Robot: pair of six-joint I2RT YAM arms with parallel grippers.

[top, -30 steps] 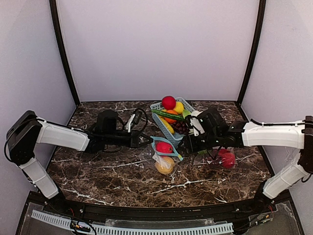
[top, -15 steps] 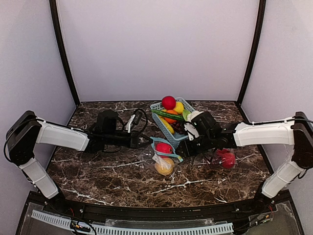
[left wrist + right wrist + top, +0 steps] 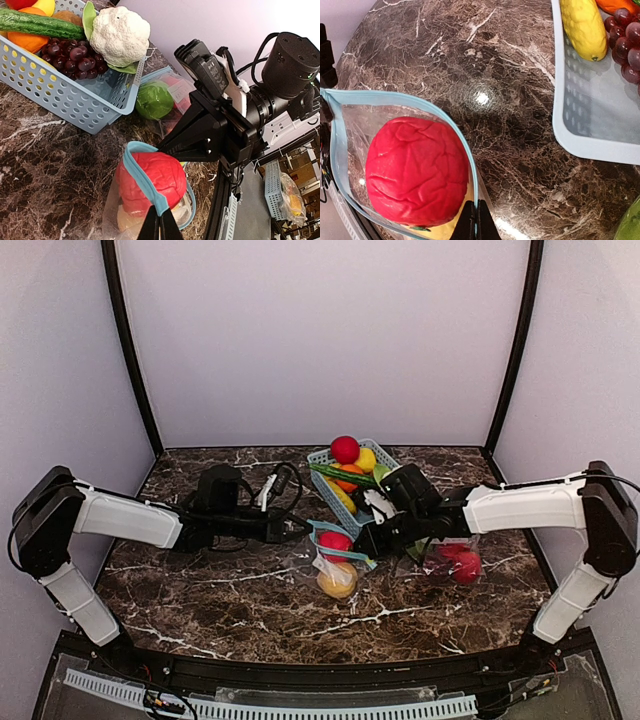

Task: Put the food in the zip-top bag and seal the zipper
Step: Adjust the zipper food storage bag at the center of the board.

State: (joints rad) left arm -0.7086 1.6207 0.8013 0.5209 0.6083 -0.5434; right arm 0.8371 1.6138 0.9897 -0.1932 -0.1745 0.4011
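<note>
left arm (image 3: 125,518): white rounded shell at the left of the top view, with black joint housings at both ends.
right arm (image 3: 520,508): matching white shell at the right, with a black shoulder joint at the frame's right edge.
cables (image 3: 285,480): black loops just left of centre; a thin black lead runs along the right arm's shell.
right gripper (image 3: 162,147): matte black wedge at centre frame, small screws on its face, white bracket (image 3: 235,87) behind.
left gripper (image 3: 160,227): thin black tapering tips at the bottom edge.
</note>
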